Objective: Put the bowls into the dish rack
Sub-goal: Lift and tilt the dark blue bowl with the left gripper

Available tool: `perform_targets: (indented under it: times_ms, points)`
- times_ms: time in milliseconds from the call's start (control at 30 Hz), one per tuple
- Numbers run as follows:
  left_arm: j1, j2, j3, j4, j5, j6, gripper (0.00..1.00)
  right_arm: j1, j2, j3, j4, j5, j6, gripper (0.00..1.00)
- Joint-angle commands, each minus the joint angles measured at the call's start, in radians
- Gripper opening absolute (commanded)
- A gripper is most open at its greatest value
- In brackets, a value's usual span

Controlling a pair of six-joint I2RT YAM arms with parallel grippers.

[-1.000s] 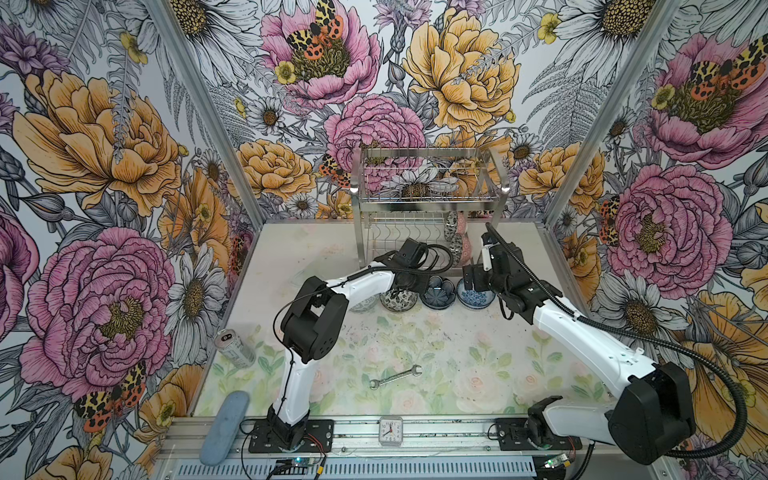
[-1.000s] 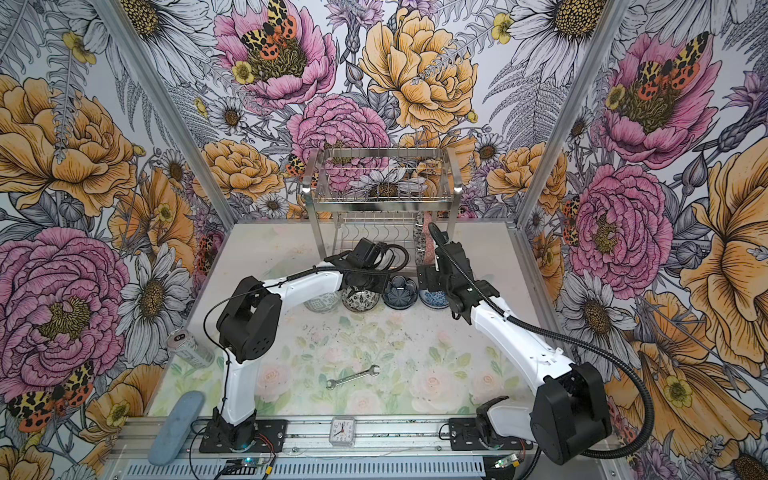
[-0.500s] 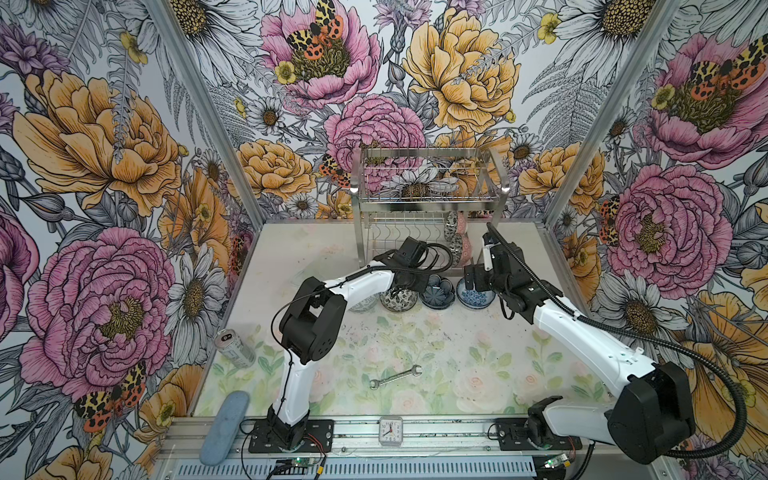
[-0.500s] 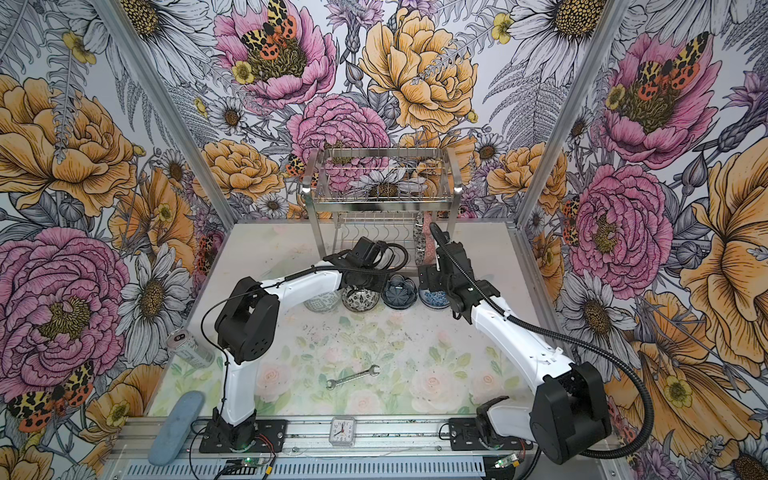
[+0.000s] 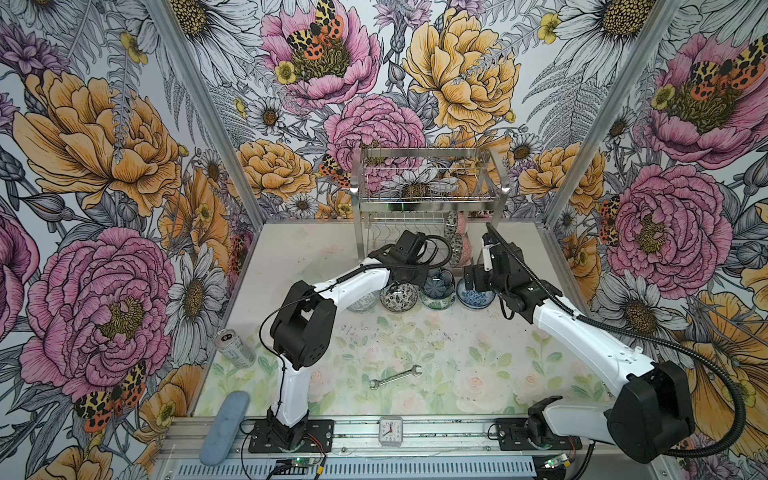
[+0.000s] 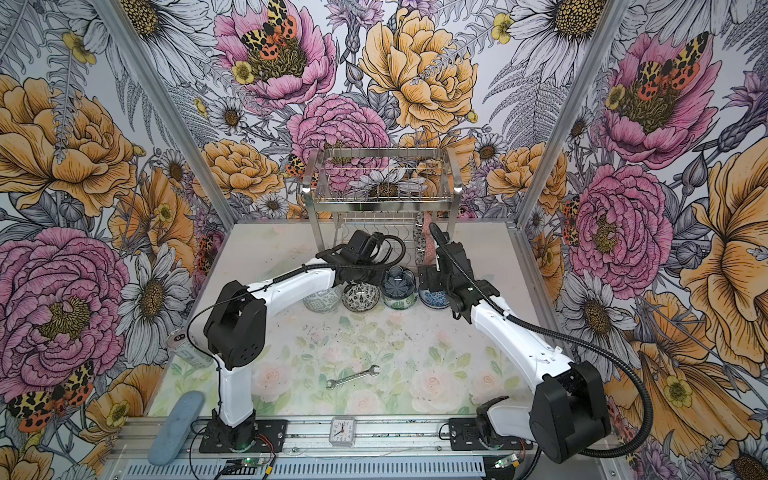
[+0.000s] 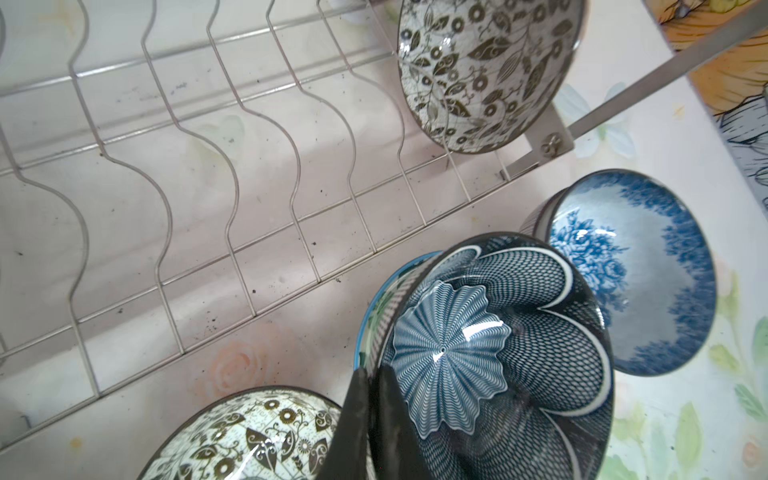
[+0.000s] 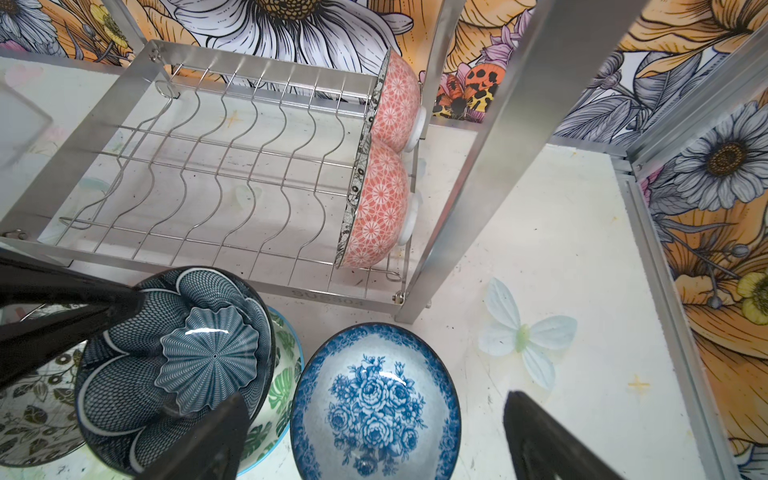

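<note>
Pinching the petal bowl (image 7: pixel 519 332) by its rim, left gripper (image 7: pixel 371 374) faces free dish rack (image 8: pixel 324 291) slots; right gripper (image 8: pixel 376 397) gapes wide.

Seven bowls (image 6: pixel 360 296) are showing in both top views. Two pink bowls (image 5: pixel 458 249) are standing in the one dish rack (image 5: pixel 428 203), upper centre. Five are below it: one grey-green bowl (image 5: pixel 365 305), one black-and-white bowl (image 5: pixel 395 296), one blue floral bowl (image 5: pixel 478 300), and one dark blue bowl (image 5: pixel 438 282) held tilted above one green-leaf bowl (image 5: pixel 434 304). One wrench (image 5: pixel 395 376), one can (image 5: pixel 233 348), one clock (image 5: pixel 390 431) and one grey-blue case (image 5: pixel 224 428) are lying lower.
</note>
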Motion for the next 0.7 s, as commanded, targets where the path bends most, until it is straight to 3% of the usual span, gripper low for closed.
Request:
perform_targets:
  times_ms: [0,333,667]
  points:
    - [0.002,-0.104,0.034,0.087,-0.049,-0.003,0.00,-0.004,-0.023,0.022,-0.008,-0.035,0.011,0.97]
    - [0.015,-0.302,-0.188,0.361,-0.139,-0.096,0.00,0.050,0.001,0.109,0.013,-0.184,0.108,0.96]
    - [0.007,-0.331,-0.258,0.428,-0.168,-0.132,0.00,0.105,0.049,0.164,0.063,-0.202,0.163,0.94]
